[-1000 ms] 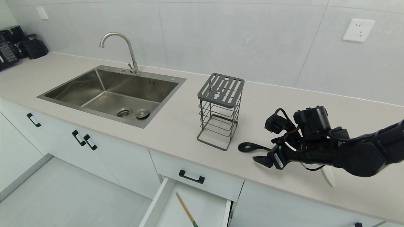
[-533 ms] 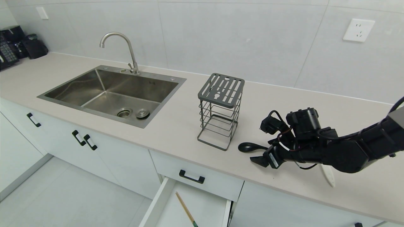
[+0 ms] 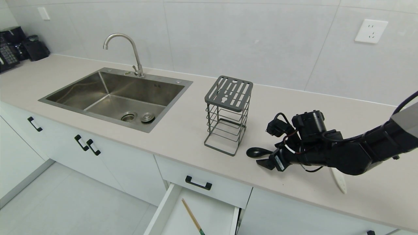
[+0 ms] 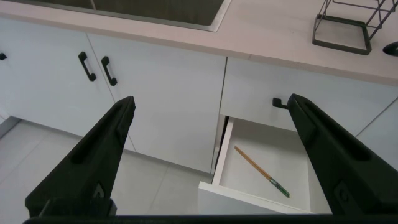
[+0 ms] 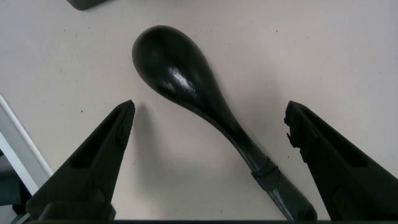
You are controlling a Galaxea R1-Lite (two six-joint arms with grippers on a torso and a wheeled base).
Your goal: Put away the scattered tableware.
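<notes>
Your right arm has slid along the counter toward the wire rack over the last second, and the right gripper (image 3: 271,156) has come in lower and closer to the black spoon (image 3: 258,152); the spoon itself has not shifted.

The spoon lies flat on the counter (image 3: 183,130) near its front edge, just beside the rack's base on the right, bowl toward the rack and handle running back under your gripper. In the right wrist view the spoon (image 5: 186,87) sits between the two spread fingers of the right gripper (image 5: 209,111); the jaws are wide apart, one on each side of the handle, and neither touches it.

A white utensil (image 3: 339,182) lies farther right along the same front edge, partly hidden under your right arm.

The wire rack (image 3: 228,114) stands upright at about mid-depth of the counter, right of the sink (image 3: 98,88) with its faucet (image 3: 130,40).

Below the front edge, under the rack, a drawer (image 3: 169,215) stands pulled out, with a single chopstick (image 3: 192,220) lying in it. Your left gripper (image 4: 211,102) hangs in front of the cabinets, fingers spread wide and holding nothing, with the drawer (image 4: 261,186) and chopstick (image 4: 261,171) beneath it.

A socket (image 3: 371,31) is on the wall tile above the counter's right end, and dark appliances (image 3: 16,45) stand at its back left corner.
</notes>
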